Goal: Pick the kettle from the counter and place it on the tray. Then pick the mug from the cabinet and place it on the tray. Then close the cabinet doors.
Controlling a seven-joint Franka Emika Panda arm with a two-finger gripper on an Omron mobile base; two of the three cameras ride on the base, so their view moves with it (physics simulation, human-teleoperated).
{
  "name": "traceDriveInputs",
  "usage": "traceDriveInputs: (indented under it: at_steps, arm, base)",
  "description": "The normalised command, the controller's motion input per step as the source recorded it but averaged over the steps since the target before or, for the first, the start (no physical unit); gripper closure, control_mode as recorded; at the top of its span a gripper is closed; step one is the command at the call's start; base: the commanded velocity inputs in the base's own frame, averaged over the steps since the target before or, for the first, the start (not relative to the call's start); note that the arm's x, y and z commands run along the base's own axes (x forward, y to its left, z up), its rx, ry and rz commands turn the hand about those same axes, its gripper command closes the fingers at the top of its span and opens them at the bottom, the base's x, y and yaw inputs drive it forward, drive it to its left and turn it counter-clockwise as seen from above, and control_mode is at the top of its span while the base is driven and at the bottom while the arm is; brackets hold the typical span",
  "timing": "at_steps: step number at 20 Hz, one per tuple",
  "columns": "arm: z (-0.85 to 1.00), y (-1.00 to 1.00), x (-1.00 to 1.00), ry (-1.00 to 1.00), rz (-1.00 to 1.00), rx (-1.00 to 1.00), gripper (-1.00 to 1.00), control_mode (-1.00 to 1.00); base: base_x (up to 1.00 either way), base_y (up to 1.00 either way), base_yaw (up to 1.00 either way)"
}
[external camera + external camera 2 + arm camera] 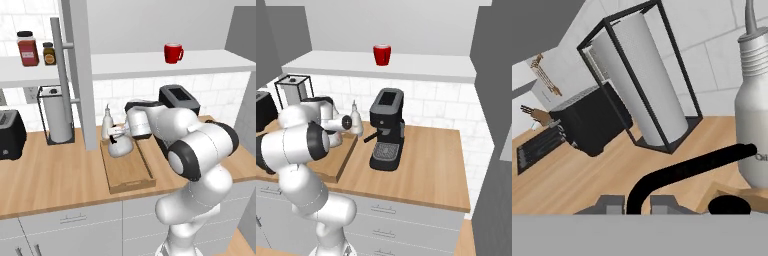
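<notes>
While clamped narrow on the black handle of the kettle (120, 145) at the tray's (131, 181) far end: gripper (637, 204) not released, mug (173, 53) up on the cabinet (150, 20) shelf, cabinet doors (79, 75) open.

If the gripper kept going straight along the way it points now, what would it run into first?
Probably the white paper-towel roll in its black wire holder: it sits ahead, centred in the hand view, beyond the kettle's thin black handle in the gripper. Depth is unclear.
</notes>
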Motion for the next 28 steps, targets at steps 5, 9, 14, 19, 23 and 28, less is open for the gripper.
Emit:
traceDriveInputs:
  at_steps: [5,9,14,19,23,28]
  arm:
    - [-0.43,-0.2,-0.19,0.08,0.0,0.0,-1.0,-1.0]
    - [-0.51,-0.12,-0.19,0.18,0.0,0.0,-1.0,-1.0]
    - [-0.23,-0.17,-0.1,0.18,0.0,0.0,-1.0,-1.0]
    - [0.0,-0.05,-0.27,0.08,0.0,0.0,-1.0,-1.0]
    - [-0.04,-0.02,-0.48,0.0,0.0,0.0,-1.0,-1.0]
    - [-0.21,-0.18,-0.4,0.0,-0.01,0.0,-1.0,-1.0]
  base:
    - [0.0,0.0,0.0]
    - [0.0,0.0,0.0]
    - [0.0,0.0,0.0]
    - [0.0,0.0,0.0]
    - [0.0,0.0,0.0]
    - [0.0,0.0,0.0]
